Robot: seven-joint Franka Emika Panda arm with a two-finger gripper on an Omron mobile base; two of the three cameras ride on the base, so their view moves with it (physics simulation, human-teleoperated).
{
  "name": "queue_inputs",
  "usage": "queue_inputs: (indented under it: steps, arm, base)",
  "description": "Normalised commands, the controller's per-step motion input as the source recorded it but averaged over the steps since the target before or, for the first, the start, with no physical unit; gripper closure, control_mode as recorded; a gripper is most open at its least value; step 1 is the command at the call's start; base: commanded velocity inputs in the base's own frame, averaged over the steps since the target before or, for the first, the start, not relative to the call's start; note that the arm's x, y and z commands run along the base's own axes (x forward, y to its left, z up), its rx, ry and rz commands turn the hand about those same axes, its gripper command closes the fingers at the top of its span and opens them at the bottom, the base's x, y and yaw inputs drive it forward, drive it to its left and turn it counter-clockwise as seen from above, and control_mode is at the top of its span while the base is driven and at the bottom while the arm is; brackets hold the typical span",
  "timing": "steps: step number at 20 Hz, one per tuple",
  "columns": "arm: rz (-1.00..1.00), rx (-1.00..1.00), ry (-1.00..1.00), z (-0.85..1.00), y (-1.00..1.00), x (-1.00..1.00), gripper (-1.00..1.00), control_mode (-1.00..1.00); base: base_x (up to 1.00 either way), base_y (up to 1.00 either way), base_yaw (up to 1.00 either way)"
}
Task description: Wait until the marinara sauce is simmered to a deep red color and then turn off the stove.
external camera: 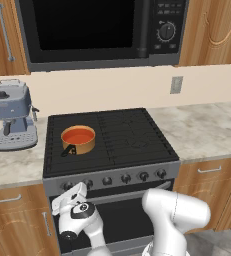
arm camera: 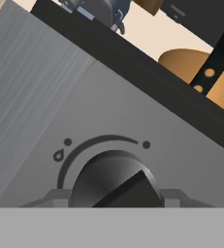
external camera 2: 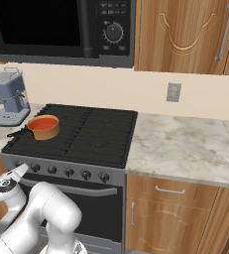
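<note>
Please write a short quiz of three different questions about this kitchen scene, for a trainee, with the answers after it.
1. True or false: the small copper-orange saucepan stands on the right rear burner of the wide black stove.
2. Which appliance stands on the counter left of the stove: (a) toaster, (b) grey-blue coffee machine, (c) kettle?
3. What does the white arm's gripper face in the hand view?

Key: 1 false; 2 b; 3 a round black stove knob.

The glossy white, rounded robot arm (external camera: 174, 212) is built of 2 fat tubular links in the left base view, smooth and plastic-looking. At 9 o'clock from the big link sits a white wrist housing (external camera: 79, 215) with a round black joint cap bearing a small white mark. Dark seams ring the joints.
</note>
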Motion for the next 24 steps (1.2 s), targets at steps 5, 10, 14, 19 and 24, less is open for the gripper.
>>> queue_inputs:
  steps: [5, 10, 14, 19, 24]
  arm:
    - [0.0, 0.0, 0.0, 0.0, 0.0, -0.01, 1.0, -1.0]
    - [0.0, 0.0, 0.0, 0.0, 0.0, -0.11, 1.0, -1.0]
    - [0.0, 0.04, 0.0, 0.0, -0.01, -0.08, 1.0, -1.0]
    - [-0.03, 0.06, 0.0, 0.0, 0.0, -0.05, 1.0, -1.0]
    - [-0.03, 0.11, 0.0, 0.0, 0.0, -0.07, 1.0, -1.0]
  base:
    - [0.0, 0.0, 0.0]
    - [0.0, 0.0, 0.0]
    - [0.0, 0.0, 0.0]
    - [0.0, 0.0, 0.0]
    - [0.0, 0.0, 0.0]
